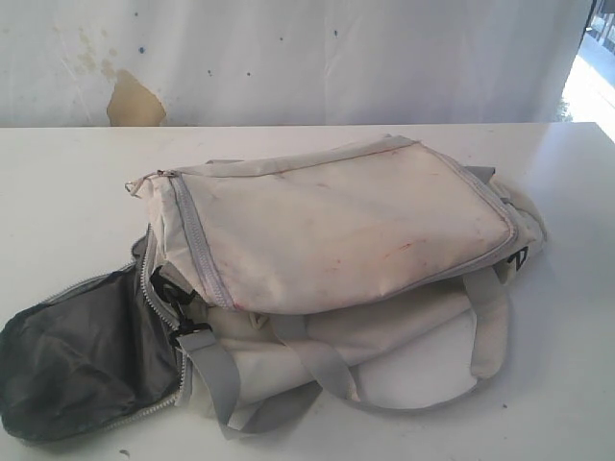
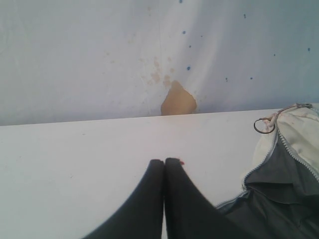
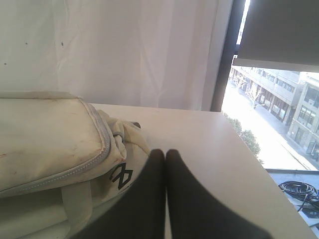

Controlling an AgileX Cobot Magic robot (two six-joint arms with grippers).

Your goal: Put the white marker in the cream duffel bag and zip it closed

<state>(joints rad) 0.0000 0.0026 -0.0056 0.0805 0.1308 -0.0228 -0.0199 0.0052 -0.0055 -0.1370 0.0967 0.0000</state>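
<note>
Your left tool and right tool: pinched, empty. No white marker seen; cream duffel bag unzipped. Judged: locate marker first.

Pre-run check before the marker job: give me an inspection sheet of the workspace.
Surface: white table.
Job's things: cream duffel bag mid-table, one end unzipped, grey lining spilling out; white marker not seen.
Clutter: nothing seen.
Grippers: left gripper shut, empty, by the open end; right gripper shut, empty, by the bag's logo.
Cables: black coil beyond the table edge.
Surroundings: white backdrop with tan patch; window by the right arm.
</note>
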